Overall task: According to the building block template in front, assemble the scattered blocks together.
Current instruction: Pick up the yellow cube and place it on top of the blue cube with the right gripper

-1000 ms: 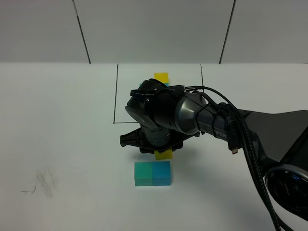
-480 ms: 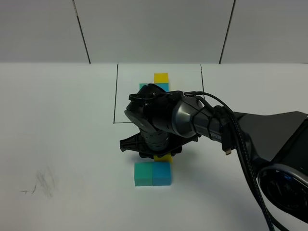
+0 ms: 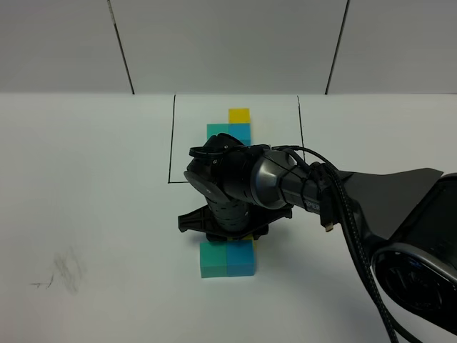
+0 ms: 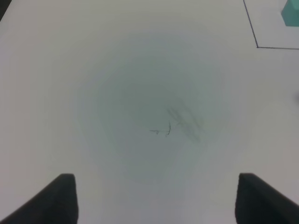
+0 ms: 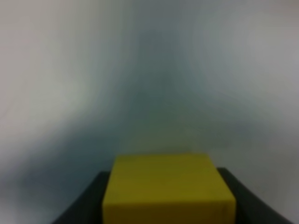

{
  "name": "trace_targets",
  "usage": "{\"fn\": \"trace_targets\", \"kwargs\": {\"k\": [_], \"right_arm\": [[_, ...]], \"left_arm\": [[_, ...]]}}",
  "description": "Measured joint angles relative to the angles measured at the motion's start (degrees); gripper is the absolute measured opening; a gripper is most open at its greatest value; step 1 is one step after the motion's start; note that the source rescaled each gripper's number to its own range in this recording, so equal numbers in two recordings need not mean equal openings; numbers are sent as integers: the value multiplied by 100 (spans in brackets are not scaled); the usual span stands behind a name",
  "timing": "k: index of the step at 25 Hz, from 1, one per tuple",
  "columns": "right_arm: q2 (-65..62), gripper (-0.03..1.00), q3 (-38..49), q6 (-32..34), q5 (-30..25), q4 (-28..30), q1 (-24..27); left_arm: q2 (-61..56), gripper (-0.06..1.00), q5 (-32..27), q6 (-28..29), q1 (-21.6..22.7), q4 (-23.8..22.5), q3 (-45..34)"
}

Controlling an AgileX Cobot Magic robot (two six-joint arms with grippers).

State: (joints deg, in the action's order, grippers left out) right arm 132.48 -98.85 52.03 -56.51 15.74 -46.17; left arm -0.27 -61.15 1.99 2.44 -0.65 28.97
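The right tool (image 3: 235, 232) grips the yellow block (image 5: 168, 186) between its dark fingers, low over the white bench (image 3: 93, 186), just behind the teal-green block (image 3: 213, 259) and blue block (image 3: 240, 258), which sit joined side by side. The building block template (image 3: 232, 127) lies farther back inside its black outline (image 3: 171, 139). The left tool (image 4: 154, 198) hangs open above faint scribbles (image 4: 175, 123); no writing is legible.

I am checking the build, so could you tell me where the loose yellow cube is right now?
The yellow cube sits between the right tool's fingers, near the middle of the exterior high view, just behind the blue cube of the joined teal-and-blue pair.
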Motion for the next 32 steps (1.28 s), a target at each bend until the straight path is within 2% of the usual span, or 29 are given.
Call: {"fn": "trace_targets", "kwargs": {"k": [18, 32], "right_arm": [[45, 27, -47, -12, 110, -149, 0], [45, 27, -47, -359, 134, -178, 0]], "left_arm": [[0, 52, 0, 2, 0, 0, 0], [0, 52, 0, 14, 0, 0, 0]]}}
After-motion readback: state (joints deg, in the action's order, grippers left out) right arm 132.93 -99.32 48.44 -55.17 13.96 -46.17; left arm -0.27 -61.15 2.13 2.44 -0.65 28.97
